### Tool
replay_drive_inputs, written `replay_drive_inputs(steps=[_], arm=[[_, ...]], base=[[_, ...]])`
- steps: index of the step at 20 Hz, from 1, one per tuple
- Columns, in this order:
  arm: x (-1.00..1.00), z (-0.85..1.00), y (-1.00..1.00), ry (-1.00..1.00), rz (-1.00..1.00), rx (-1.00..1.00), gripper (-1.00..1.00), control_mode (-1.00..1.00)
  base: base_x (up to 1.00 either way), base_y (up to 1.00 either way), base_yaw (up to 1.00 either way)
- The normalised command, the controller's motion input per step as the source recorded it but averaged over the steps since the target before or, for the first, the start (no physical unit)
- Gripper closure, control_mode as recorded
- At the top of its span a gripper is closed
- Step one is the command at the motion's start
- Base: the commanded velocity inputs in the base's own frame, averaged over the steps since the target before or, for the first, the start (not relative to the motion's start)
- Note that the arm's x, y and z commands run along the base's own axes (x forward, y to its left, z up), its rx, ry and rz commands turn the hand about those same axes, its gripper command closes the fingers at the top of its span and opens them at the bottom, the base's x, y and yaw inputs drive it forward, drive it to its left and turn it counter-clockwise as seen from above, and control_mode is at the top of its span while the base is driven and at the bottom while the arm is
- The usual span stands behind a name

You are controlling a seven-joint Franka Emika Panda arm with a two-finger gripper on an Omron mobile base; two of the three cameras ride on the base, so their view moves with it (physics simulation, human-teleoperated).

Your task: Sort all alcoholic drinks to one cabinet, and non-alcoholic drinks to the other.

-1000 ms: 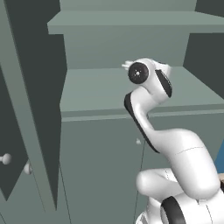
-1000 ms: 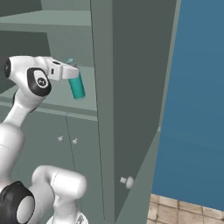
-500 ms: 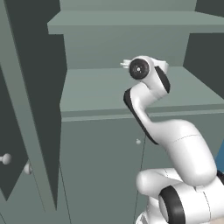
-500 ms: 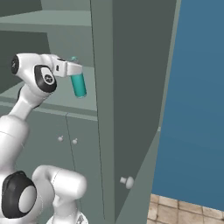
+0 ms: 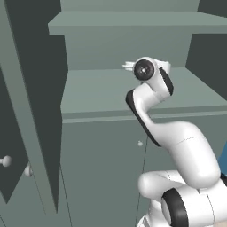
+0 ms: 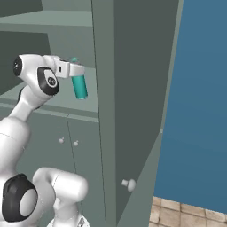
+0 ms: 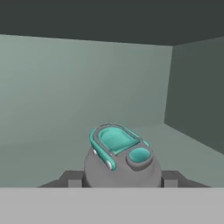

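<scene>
**Right base view: teal bottle held inside the open cabinet**

Right base view shows the tall grey-green cabinet (image 6: 133,88) taking up the middle of the scene, its open door (image 6: 142,177) swung out toward the camera with a round knob (image 6: 129,184) on it. To the right stands a blue wall (image 6: 199,97), with a strip of tiled floor (image 6: 186,215) below it. Lower cabinet doors with two small knobs (image 6: 68,142) sit under the shelf (image 6: 53,106).

The white arm (image 6: 26,115) rises from the lower left and bends toward the cabinet's interior. In the left base view the same arm (image 5: 177,150) climbs from the lower right, its wrist reaching over the shelf (image 5: 102,91), with another shelf (image 5: 133,20) above it.

The gripper (image 6: 75,71) is pinched on the teal bottle (image 6: 80,85), gripping it near the top, so that the bottle hangs tilted slightly, its lower end above the shelf surface. Whether the bottom touches the shelf cannot be told.

In the hand view the bottle's grey cap (image 7: 120,168) with its teal top sits between the two dark fingertips (image 7: 72,179), which press against either side of it. Beyond lie the cabinet's back wall (image 7: 83,87) and right side wall (image 7: 197,92).
</scene>
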Motion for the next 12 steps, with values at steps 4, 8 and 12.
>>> replay_drive_inputs(steps=[4,8,12], arm=[[0.0,-0.55,-0.08,-0.02,0.0,-0.01,1.0,-1.0],[0.03,-0.52,-0.1,-0.05,0.0,0.0,1.0,-1.0],[0.18,-0.48,-0.07,-0.02,0.0,0.0,1.0,-1.0]], base=[[0.0,0.0,0.0],[0.0,0.0,0.0],[0.0,0.0,0.0]])
